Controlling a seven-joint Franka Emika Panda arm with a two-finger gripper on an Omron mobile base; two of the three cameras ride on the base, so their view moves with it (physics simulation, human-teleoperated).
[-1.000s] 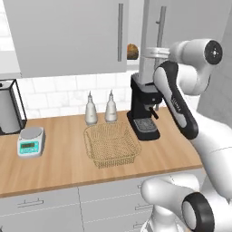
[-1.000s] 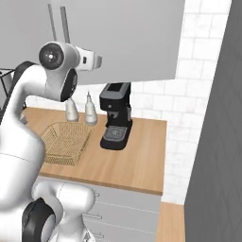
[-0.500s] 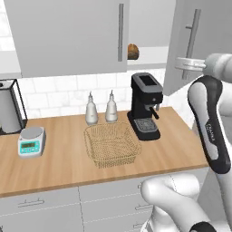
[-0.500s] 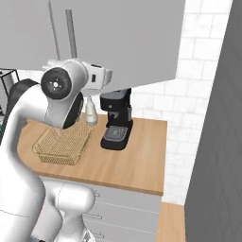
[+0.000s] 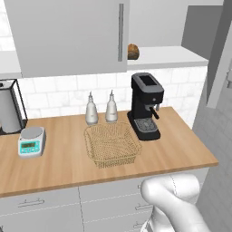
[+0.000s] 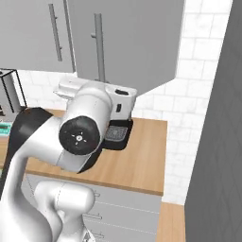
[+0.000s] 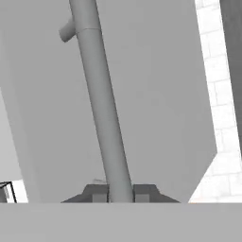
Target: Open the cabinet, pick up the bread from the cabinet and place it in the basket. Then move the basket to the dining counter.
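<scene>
At the bottom of the hand view, tool (image 7: 120, 194) pinching the cabinet door's handle (image 7: 101, 104), one dark tip on each side of the grey bar. Door (image 6: 127, 40) of the cabinet (image 5: 68, 31) swung outward, away from the tiled wall, seen in the right base view. Bread (image 5: 132, 51) on the open cabinet shelf (image 5: 163, 56), near its left end, just beside the closed door's edge. Below, basket (image 5: 112, 144) on the tabletop (image 5: 54, 163), apart from the bread. Coffee machine (image 5: 145, 112) just right of basket; two bottles (image 5: 101, 108) behind it. Scale (image 5: 31, 141) further left.
</scene>
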